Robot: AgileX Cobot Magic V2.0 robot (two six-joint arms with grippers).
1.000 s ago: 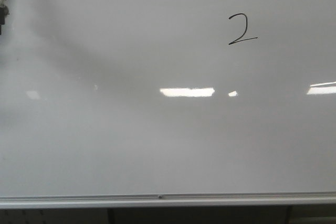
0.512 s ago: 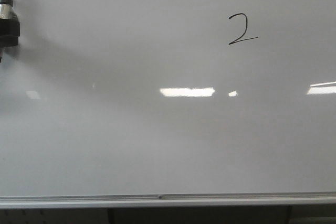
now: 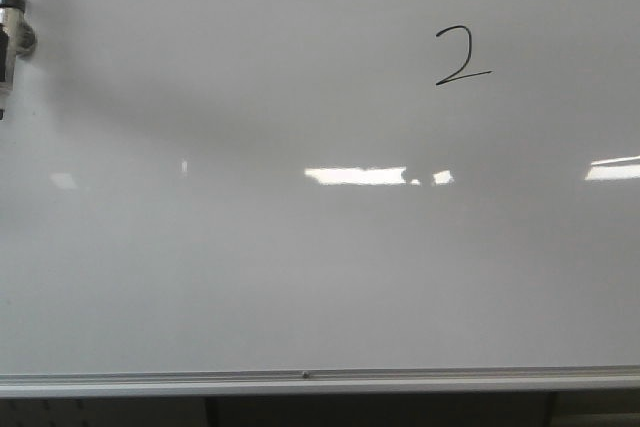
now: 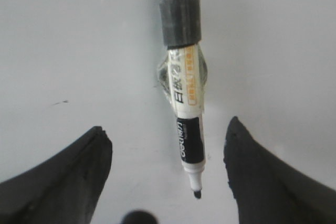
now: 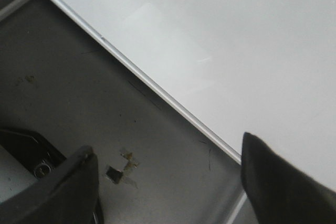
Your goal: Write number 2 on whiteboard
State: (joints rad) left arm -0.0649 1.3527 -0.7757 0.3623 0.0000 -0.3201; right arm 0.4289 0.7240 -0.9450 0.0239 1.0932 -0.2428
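A thin black number 2 (image 3: 462, 55) stands on the upper right of the whiteboard (image 3: 300, 267). A marker (image 3: 12, 7) shows at the far left edge of the front view. In the left wrist view the marker (image 4: 186, 108) has a black and white barrel, a black sleeve and a bare tip. It lies against the board (image 4: 79, 51). My left gripper (image 4: 167, 126) is open, with its fingers either side of the marker's tip end and apart from it. My right gripper (image 5: 167, 143) is open and empty, below the board's rail (image 5: 157, 90).
The silver bottom rail (image 3: 300, 381) runs along the board's lower edge. Bright rectangular light reflections (image 3: 355, 176) lie across the middle of the board. Below the rail is a dark surface (image 5: 105, 108) with scraps of tape (image 5: 123, 167).
At the left edge of the front view, the dark block beside the marker half a second ago has slid out of view. The number 2 is unchanged.
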